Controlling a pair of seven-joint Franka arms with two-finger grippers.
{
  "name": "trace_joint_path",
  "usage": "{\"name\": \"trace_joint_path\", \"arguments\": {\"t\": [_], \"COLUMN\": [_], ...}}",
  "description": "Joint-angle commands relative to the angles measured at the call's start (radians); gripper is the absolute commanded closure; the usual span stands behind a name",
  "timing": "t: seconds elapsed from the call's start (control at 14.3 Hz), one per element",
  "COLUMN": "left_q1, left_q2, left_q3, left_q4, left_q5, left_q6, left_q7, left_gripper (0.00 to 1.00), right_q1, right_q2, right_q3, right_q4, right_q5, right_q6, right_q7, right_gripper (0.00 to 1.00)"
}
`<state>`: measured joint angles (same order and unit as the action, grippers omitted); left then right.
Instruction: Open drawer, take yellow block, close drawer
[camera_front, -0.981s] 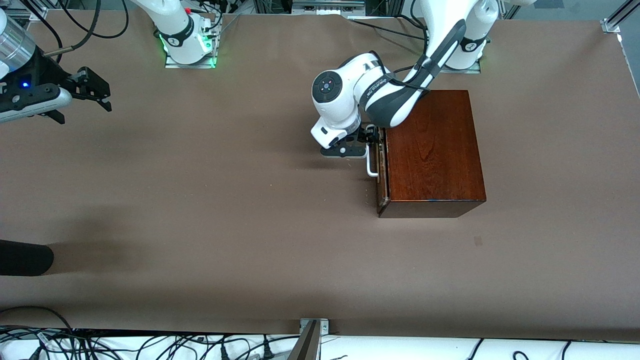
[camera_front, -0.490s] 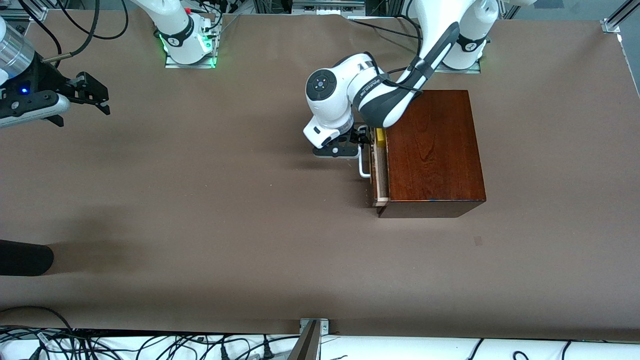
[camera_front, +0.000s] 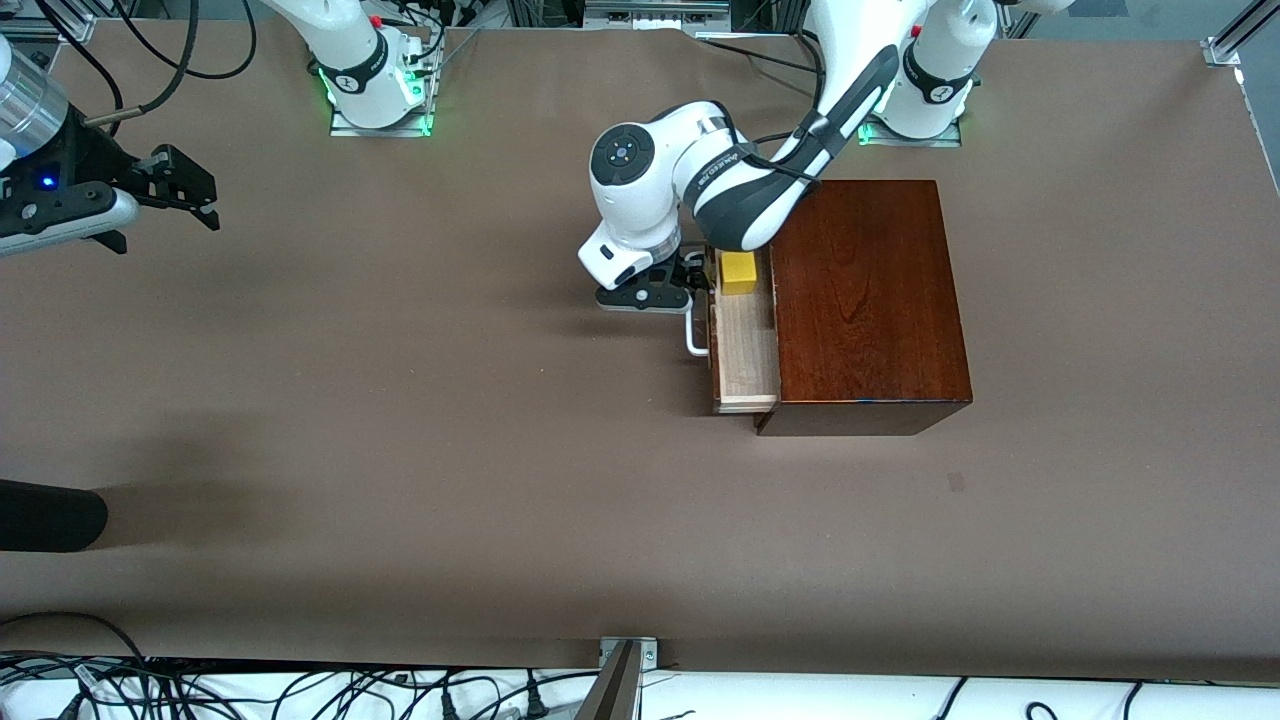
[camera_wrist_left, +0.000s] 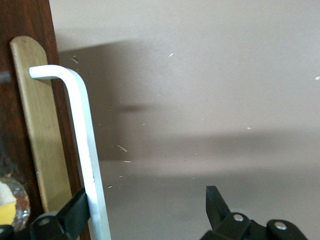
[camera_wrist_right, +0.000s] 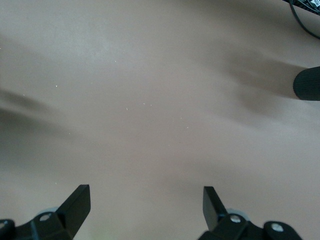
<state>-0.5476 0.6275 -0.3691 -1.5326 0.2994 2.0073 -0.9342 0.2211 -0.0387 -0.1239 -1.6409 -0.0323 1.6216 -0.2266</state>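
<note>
Hooking one finger (camera_wrist_left: 75, 212) behind the white handle (camera_front: 694, 335) of the part-open drawer (camera_front: 745, 350), left hand (camera_front: 690, 275) spread, gripping nothing. Yellow block (camera_front: 739, 272) inside drawer, at the end nearest robot bases. Right hand (camera_front: 205, 195) released, waiting over bench (camera_front: 400, 450).

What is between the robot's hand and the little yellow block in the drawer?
Only the drawer's front panel and white handle. The open left gripper hooks that handle from outside, and the yellow block sits inside, uncovered from above. The right gripper waits elsewhere.
</note>
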Motion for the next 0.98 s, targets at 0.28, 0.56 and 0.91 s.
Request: {"name": "trace_joint_path", "arguments": {"t": [0.28,0.56,0.91], "left_q1": [-0.003,0.009,0.173], "left_q2": [-0.002,-0.066,-0.227], "left_q3": [0.001,0.001,-0.001], "left_q4": [0.081,0.123,0.127], "left_q5": [-0.012,-0.016,-0.065], "left_q6": [-0.007,-0.151,-0.379], "left_q7": [0.032,0.043,0.046], "left_gripper": [0.00,0.00,0.00], "right_q1": [-0.023,-0.025,-0.016], "right_q2": [0.013,0.026,0.039], "right_q3": [0.007,0.007,0.015], "right_q4": [0.023,0.023,0.021], "right_q5": [-0.014,-0.015,-0.023], "right_q6": [0.006,0.000,-0.012], "right_q7": [0.015,0.010,-0.023], "right_gripper": [0.00,0.00,0.00]}}
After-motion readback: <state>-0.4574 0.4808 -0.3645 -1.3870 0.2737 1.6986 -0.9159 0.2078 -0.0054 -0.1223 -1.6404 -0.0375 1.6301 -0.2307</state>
